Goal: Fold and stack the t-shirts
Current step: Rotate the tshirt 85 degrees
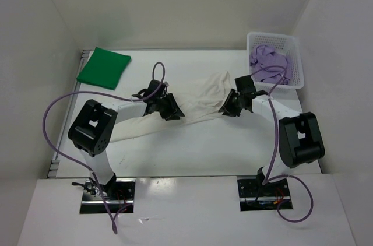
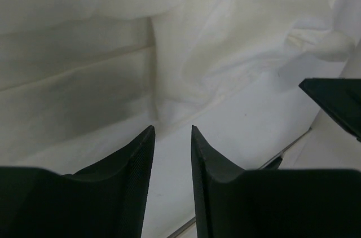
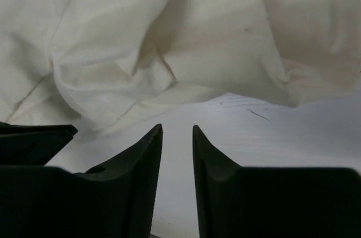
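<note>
A white-cream t-shirt (image 1: 201, 101) lies crumpled and stretched slantwise across the middle of the table. My left gripper (image 1: 172, 109) sits at the middle of its near edge and my right gripper (image 1: 228, 107) at its near-right edge, facing each other. In the left wrist view the left gripper (image 2: 172, 131) is open by a narrow gap over bare table, just short of the cloth (image 2: 214, 40). The right gripper (image 3: 177, 128) stands the same way, open and empty, before the rumpled cloth (image 3: 169, 35). A bright green t-shirt (image 1: 104, 68) lies folded at the back left. The light purple t-shirt (image 1: 267, 60) is bunched in the basket.
A white lattice basket (image 1: 294, 53) stands at the back right corner. White walls close in the table on three sides. Purple cables loop over both arms. The right arm's dark finger (image 2: 338, 100) shows at the edge of the left wrist view.
</note>
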### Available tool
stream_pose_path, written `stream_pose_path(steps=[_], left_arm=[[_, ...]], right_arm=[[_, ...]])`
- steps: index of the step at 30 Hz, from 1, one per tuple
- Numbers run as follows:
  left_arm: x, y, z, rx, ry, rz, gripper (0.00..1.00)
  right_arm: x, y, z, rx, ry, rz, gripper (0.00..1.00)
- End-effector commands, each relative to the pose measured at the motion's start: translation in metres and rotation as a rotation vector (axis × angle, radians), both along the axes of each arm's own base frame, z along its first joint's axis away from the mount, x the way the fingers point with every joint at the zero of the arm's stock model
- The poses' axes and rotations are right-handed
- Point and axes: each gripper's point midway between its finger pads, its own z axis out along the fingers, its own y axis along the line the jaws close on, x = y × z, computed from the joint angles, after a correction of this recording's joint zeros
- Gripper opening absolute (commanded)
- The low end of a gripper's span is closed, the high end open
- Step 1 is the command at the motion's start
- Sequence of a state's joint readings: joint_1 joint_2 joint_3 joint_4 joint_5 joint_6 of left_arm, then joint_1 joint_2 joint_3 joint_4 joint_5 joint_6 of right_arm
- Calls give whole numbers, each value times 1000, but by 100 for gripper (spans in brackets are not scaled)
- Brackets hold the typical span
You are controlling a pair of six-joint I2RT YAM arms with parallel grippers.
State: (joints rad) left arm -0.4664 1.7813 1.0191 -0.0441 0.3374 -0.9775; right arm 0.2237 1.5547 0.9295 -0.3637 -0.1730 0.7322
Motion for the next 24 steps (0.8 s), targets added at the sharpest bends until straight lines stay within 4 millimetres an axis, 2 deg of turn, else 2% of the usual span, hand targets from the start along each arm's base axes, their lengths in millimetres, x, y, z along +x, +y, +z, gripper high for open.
stream_pose_path(steps=[1,2,5,11,13,16,17,21,24], left_arm=[[21,-3,3,-11,-39,49,39],[19,0,-5,4,-26,55,39],[20,-1,-7,3,-27,55,39],[16,-4,-25,-4,18,43,39],[19,-6,-22,-9,10,43,39],[18,-7,-21,-15,14,37,39],[17,-6,-25,-11,22,37,39],[8,-15,-28,-19,39,4,39],[5,-18,-32,-17,54,2,39]], right_arm=[[10,11,11,48,-73,-2,35],[11,11,12,50,-81,-2,37],[12,16,6,58,-59,5,37],[26,14,-3,37,-65,-22,37],[28,15,-11,31,-44,-23,37],[33,18,-12,42,-50,-16,37],[33,20,-12,49,-48,-11,33],[40,22,-4,61,-72,-18,32],[40,22,-8,59,-63,-18,30]])
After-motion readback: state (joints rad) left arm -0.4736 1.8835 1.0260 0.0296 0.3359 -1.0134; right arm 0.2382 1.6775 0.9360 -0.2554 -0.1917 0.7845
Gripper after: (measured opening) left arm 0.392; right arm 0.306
